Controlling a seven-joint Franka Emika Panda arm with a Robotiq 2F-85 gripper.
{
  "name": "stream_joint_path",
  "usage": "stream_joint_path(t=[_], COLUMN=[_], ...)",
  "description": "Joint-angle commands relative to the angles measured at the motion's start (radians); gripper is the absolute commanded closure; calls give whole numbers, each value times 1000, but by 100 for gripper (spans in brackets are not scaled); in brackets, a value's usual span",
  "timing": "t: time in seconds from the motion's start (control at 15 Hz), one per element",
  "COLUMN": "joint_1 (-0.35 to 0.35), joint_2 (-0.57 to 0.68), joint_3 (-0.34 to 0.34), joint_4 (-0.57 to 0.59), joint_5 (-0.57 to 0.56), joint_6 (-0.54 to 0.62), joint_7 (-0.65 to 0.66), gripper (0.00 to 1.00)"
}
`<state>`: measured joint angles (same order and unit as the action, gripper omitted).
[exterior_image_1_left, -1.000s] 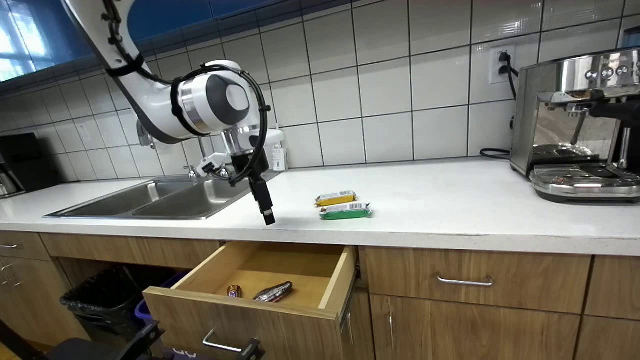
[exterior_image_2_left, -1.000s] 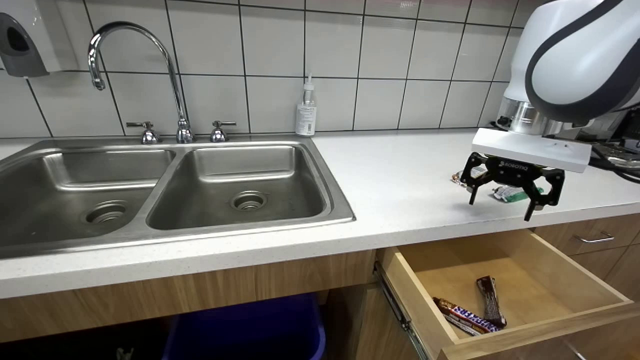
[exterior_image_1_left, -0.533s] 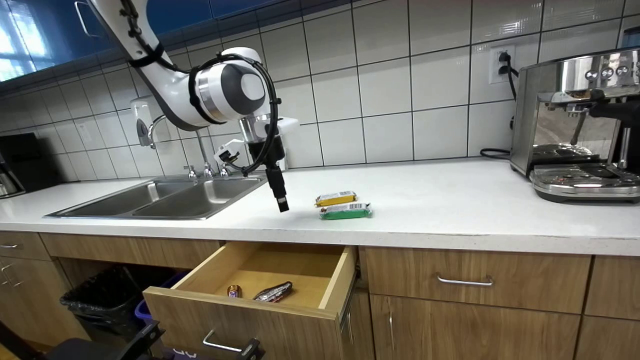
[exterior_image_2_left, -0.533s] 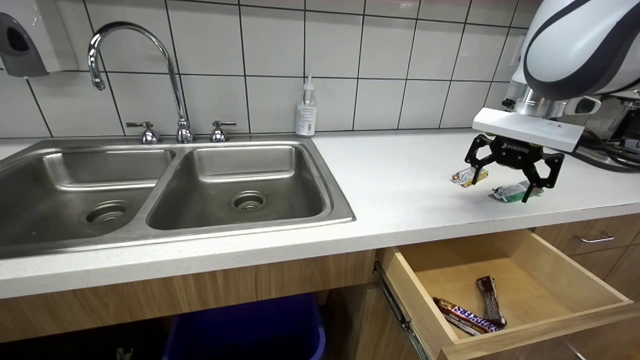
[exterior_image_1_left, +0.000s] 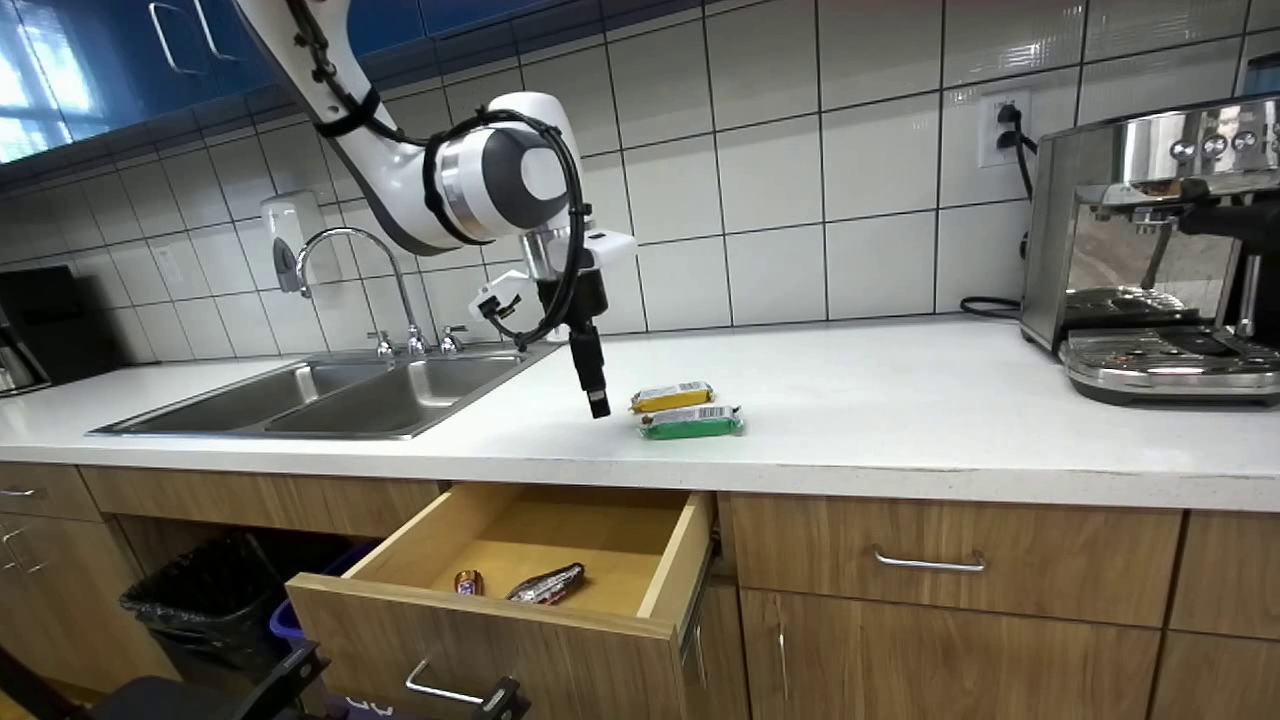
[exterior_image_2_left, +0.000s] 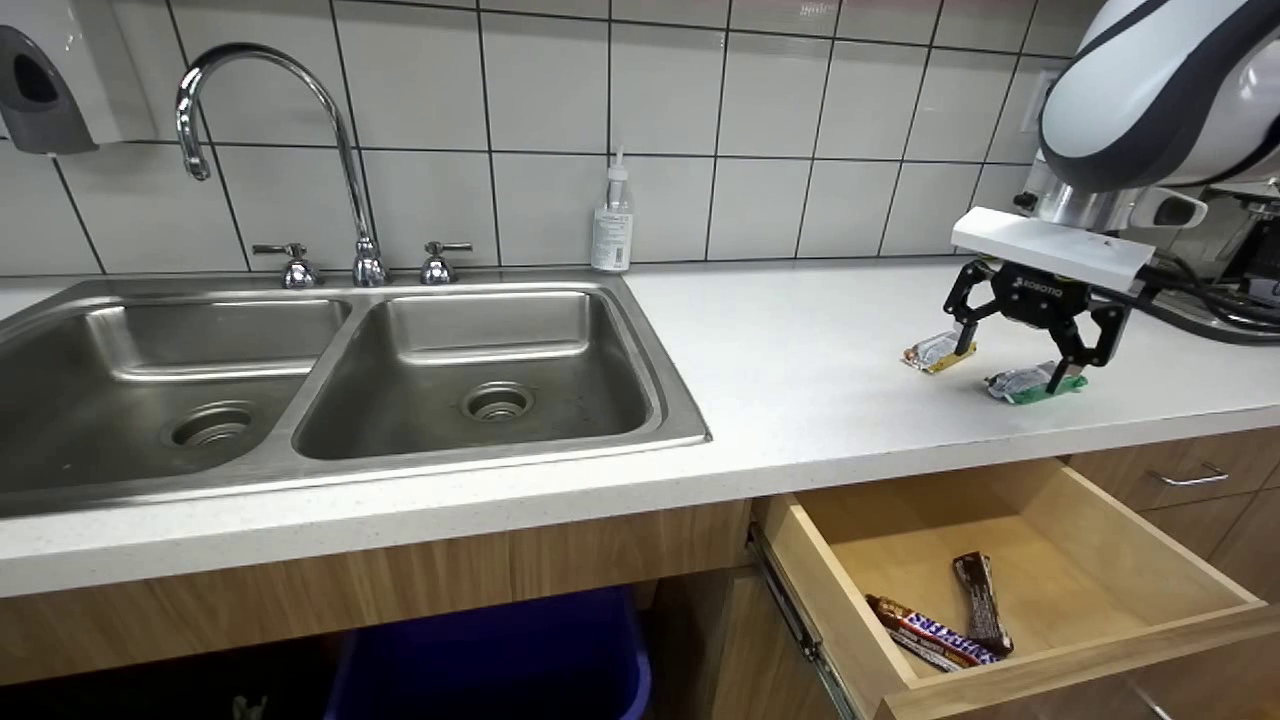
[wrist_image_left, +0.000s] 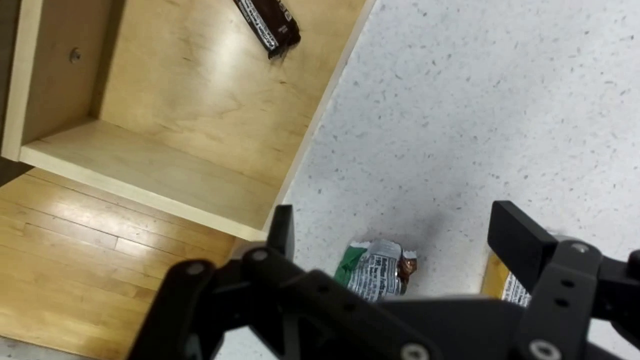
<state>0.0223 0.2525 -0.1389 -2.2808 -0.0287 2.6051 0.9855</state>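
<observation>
I read this as the reach: my gripper hangs spread and empty over the white counter, so the next move seems to call for centring on the green-wrapped snack bar, lying there beside the yellow-wrapped one, then lowering.

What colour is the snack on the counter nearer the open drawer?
The snack is green and whitish, clearest in an exterior view.
</observation>
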Motion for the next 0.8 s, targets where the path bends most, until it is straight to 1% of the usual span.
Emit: stream_joint_path(t=[0.0, 0.73], joint_1=[-18, -43], joint_2=[39, 114], joint_3=[-10, -60], joint_4=[64, 129], joint_5=[36, 86], joint_6=[-49, -77], joint_7=[-7, 12], gripper=[0, 0])
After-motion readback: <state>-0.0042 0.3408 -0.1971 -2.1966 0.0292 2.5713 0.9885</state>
